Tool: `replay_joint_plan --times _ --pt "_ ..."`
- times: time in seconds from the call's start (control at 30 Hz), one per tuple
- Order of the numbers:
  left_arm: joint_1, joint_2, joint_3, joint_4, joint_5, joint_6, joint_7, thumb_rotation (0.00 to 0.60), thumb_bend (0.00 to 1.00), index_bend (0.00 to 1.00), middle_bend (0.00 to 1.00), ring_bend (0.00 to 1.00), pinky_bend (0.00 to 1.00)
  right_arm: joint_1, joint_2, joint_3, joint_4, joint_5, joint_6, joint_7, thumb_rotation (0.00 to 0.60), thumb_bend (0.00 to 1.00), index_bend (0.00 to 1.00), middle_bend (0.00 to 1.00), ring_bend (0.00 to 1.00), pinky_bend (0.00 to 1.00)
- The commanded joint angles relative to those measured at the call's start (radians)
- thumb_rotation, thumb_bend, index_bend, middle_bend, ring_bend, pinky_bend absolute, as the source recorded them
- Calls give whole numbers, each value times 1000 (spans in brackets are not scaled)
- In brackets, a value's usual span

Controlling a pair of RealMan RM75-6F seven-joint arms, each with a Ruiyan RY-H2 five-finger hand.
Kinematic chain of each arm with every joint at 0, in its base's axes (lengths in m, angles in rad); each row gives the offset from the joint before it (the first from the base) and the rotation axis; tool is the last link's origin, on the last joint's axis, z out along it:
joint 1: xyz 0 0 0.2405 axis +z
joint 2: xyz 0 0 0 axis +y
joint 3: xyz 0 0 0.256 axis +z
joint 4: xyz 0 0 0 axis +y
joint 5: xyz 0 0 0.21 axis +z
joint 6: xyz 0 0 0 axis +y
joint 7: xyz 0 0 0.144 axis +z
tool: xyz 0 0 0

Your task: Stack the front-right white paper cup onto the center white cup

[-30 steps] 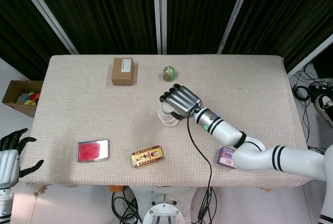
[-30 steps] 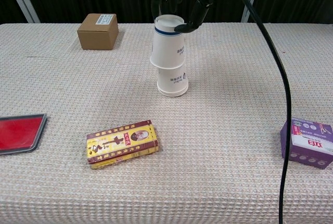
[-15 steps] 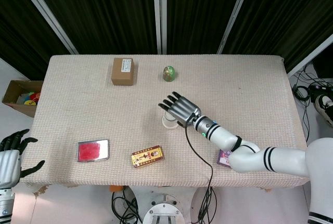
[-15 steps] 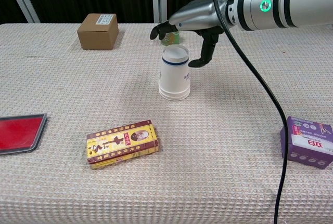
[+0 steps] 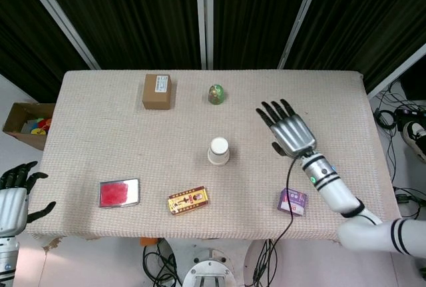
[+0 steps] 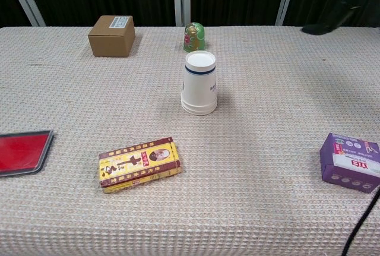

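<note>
**A:** Where did the cups stand at that moment?

**B:** The white paper cup with the dark band near its base [image 6: 200, 73] sat upside down over the white centre cup [image 6: 199, 104], nested squarely at mid-table. Nothing touched the pair.

**A:** And the hands?

**B:** The right hand [image 5: 288, 127] hovered well to the right of the stack, fingers spread flat, holding nothing. The left hand [image 5: 14, 195] hung off the table's near-left corner, fingers loosely apart, also empty.

**A:** So what counted as doing the step well?

**B:** I judged the stacking done, so the step was a clean retreat: lift clear, and draw the arm home without sweeping the purple box [image 6: 352, 162] by the front-right edge. The trailing black cable [image 5: 283, 194] was the likeliest thing to snag it.
</note>
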Motion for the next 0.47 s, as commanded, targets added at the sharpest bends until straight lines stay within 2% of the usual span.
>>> replay_joint_plan --times 0.03,0.13,0.27,0.47 --pt "-19 9 -4 -1 11 -11 78 600 123 350 158 124 160 -262 116 -105 -72 -204 252 194 600 287 0 55 0 20" --pt "-32 13 -6 -22 16 -20 117 600 123 351 158 125 160 -398 123 -156 -36 -289 361 294 600 294 0 64 0 27" --pt "-45 6 -5 -48 26 -31 145 600 123 350 158 124 160 -536 86 -196 48 -376 454 398 600 316 2 83 0 38" --pt "-60 2 -1 -89 36 -45 187 600 123 350 158 125 160 -653 23 -190 174 -453 518 502 600 317 14 89 0 38"
